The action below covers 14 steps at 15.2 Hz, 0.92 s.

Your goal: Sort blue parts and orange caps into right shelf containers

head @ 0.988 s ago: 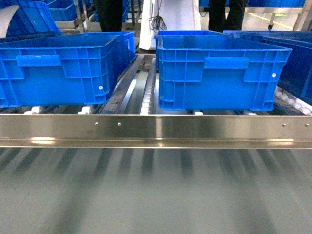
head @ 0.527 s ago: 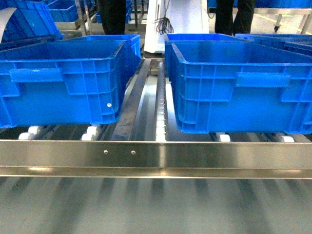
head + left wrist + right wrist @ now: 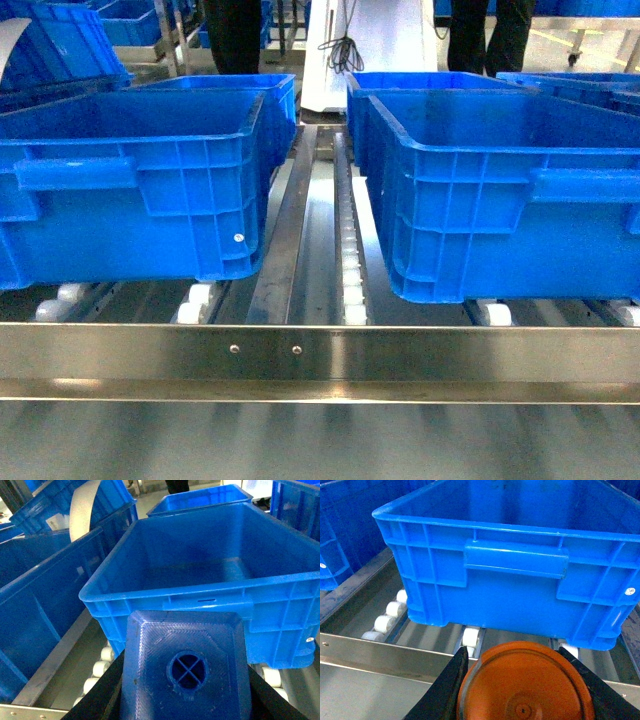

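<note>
In the left wrist view my left gripper [image 3: 186, 682] is shut on a blue part [image 3: 187, 655], a block with a round hole in its top face. It hangs just before the rim of an open blue container [image 3: 165, 594]. My right gripper [image 3: 513, 654] is shut on an orange cap [image 3: 525, 687], held in front of another container [image 3: 515, 560] and above the shelf's front rail [image 3: 380, 655]. The head view shows the shelf's steel rail [image 3: 320, 355], the left container [image 3: 130, 175] and the right container [image 3: 500, 200]. Neither gripper shows there.
White rollers [image 3: 352, 290] run in rows under and between the crates. More blue crates [image 3: 60, 40] stand behind and to the sides. People's legs [image 3: 232, 35] and a white column base [image 3: 380, 40] are at the back. A grey surface [image 3: 320, 440] lies below the rail.
In the head view the crates and rail have grown larger and slid down the frame, and the right crate has shifted right: the robot has drawn closer to the shelf.
</note>
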Tool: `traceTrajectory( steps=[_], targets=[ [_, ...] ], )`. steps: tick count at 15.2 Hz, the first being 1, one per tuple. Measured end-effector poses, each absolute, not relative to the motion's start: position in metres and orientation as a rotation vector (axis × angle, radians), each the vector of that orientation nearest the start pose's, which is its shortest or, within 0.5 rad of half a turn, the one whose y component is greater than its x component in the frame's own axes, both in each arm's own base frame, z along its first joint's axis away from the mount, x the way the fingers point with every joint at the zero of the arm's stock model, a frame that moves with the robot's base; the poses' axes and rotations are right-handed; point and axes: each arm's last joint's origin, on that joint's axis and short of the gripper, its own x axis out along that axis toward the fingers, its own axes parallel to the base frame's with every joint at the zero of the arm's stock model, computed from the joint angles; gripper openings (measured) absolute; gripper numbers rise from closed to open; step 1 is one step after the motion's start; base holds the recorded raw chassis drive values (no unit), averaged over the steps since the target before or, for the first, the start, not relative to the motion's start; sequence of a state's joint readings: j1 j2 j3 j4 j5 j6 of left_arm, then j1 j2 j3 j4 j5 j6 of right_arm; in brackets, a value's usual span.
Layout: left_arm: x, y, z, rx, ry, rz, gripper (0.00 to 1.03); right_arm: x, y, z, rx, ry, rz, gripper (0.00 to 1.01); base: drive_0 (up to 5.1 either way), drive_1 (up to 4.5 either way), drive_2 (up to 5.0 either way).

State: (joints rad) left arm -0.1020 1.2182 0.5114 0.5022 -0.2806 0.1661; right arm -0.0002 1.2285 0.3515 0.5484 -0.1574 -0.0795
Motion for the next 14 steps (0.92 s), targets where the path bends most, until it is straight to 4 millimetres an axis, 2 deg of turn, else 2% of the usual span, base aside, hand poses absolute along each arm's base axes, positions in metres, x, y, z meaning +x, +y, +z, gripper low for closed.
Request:
traceTrajectory(
  steps=[13, 14],
  targets=[
    [0.2472, -0.0173, 0.2184, 0.204, 0.215, 0.161, 0.44, 0.2254, 0.0045, 0.1711, -0.053, 0.322, 0.169, 0.43, 0.1, 4.17, -4.0],
    [0.2472, -0.0173, 0.2184, 0.204, 0.215, 0.161, 0.44, 0.2254, 0.0045, 0.1711, -0.053, 0.322, 0.169, 0.43, 0.0, 0.00, 0.0]
  ],
)
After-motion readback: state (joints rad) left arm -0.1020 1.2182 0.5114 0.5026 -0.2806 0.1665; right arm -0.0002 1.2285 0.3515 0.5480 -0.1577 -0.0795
